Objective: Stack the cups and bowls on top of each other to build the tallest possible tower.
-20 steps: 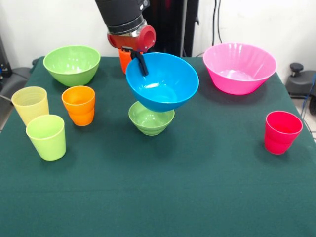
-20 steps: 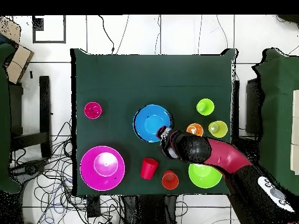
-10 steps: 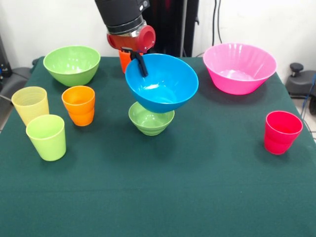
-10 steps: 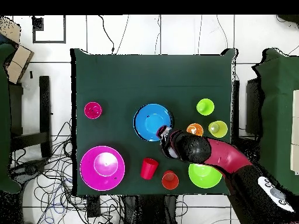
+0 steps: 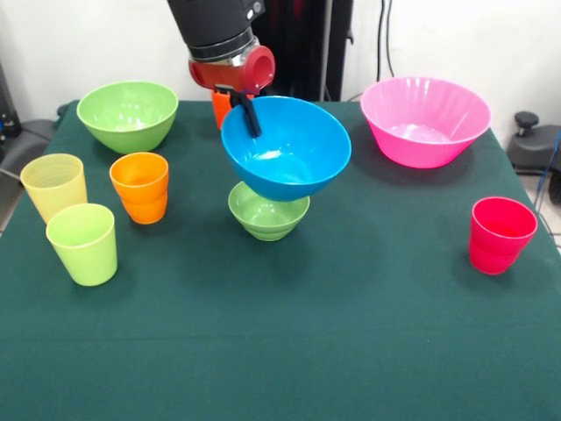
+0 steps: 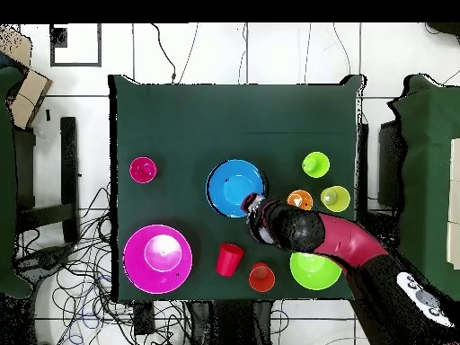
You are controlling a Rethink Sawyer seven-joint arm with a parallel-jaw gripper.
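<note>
My gripper is clamped on the rim of the large blue bowl, one dark finger hanging inside the wall at the bowl's upper left edge in the front view. The bowl sits tilted in the centre of the frame, directly above the small light green bowl; its base looks to be at or just inside that bowl's rim, though I cannot tell whether the two touch. From overhead the blue bowl hides the small one completely, and my gripper meets it at its lower right rim. On the green table, the large light green bowl stands at upper left and the large pink bowl at upper right. At the left sit a pale yellow cup, a lime green cup and an orange cup; a pinkish-red cup stands alone at the right. Another orange cup shows partly behind my wrist. Overhead, a red cup lies on its side just beside that orange cup, near the lower table edge.
</note>
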